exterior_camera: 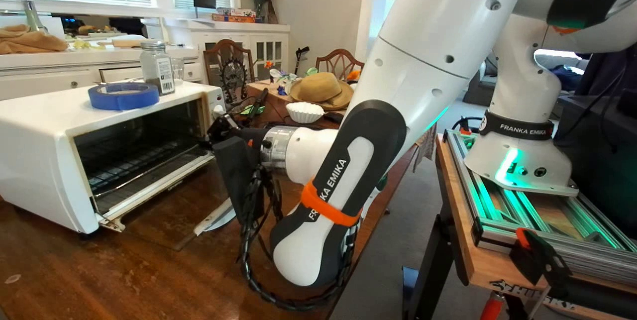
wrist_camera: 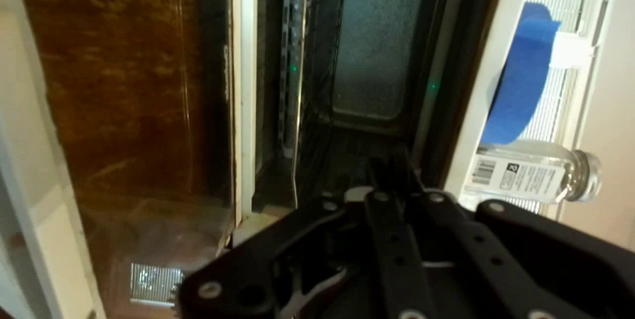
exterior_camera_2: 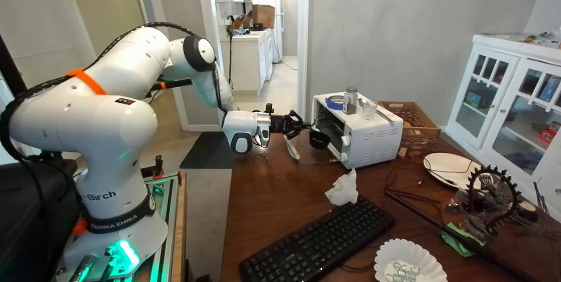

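Observation:
My gripper [wrist_camera: 392,165] is in front of the white toaster oven [exterior_camera_2: 374,139], pointing at the right part of its opening. Its fingers are close together. Nothing shows clearly between them in the wrist view. In both exterior views the gripper's fingertips [exterior_camera: 209,138] are near the opening [exterior_camera_2: 309,125]. A small black bowl [exterior_camera_2: 319,140] shows just below and beyond the fingertips in an exterior view. Whether the fingers touch it cannot be told, and it is hidden elsewhere. The oven's glass door is lowered, its pale outer edge [wrist_camera: 54,200] at the left of the wrist view.
Blue tape [exterior_camera: 123,97] and a glass jar [exterior_camera: 158,68] stand on the oven, with a clear glass [exterior_camera_2: 369,110]. A wicker basket [exterior_camera_2: 420,135] is beside it. A tissue [exterior_camera_2: 344,187], black keyboard [exterior_camera_2: 315,240], white fluted bowl [exterior_camera_2: 385,251] and white plate [exterior_camera_2: 442,163] are on the table.

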Controlling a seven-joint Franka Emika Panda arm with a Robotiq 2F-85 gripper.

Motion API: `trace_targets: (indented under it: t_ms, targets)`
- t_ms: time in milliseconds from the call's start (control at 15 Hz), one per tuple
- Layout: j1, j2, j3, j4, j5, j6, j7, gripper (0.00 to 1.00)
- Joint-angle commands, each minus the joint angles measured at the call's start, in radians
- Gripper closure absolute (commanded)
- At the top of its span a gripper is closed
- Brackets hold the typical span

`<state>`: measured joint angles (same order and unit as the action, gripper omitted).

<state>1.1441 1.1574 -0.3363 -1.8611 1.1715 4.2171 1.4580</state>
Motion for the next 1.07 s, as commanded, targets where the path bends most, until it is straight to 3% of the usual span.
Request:
trace_targets:
  t_ms: [0,200,400,467,533,600,667,733,800,867,933,1000]
  targets:
    - [0.064,-0.084,-0.036,-0.15,0.075,0.0,0.006,0.98]
    - [0.048,-0.138,-0.035,-0.226,0.019,0.0,-0.013,0.98]
    - [-0.007,-0.199,-0.013,-0.295,-0.108,0.0,-0.023,0.98]
    - [0.023,-0.203,-0.054,-0.325,-0.14,-0.029,-0.002,0.98]
    - [-0.135,-0.269,0.077,-0.334,-0.257,0.063,-0.082,0.98]
    - [-0.013,-0.248,-0.054,-0.381,-0.272,-0.031,-0.023,0.98]
    - [-0.045,-0.276,-0.052,-0.398,-0.328,-0.042,-0.049,0.98]
    - [-0.214,-0.329,0.091,-0.387,-0.399,0.049,-0.163,0.98]
    - [-0.236,-0.356,0.101,-0.414,-0.417,0.054,-0.207,0.98]
    - [-0.133,-0.334,-0.016,-0.442,-0.425,-0.018,-0.144,0.98]
    - [-0.162,-0.36,0.002,-0.461,-0.432,-0.018,-0.178,0.98]
    - [-0.328,-0.411,0.154,-0.457,-0.459,0.049,-0.304,0.98]
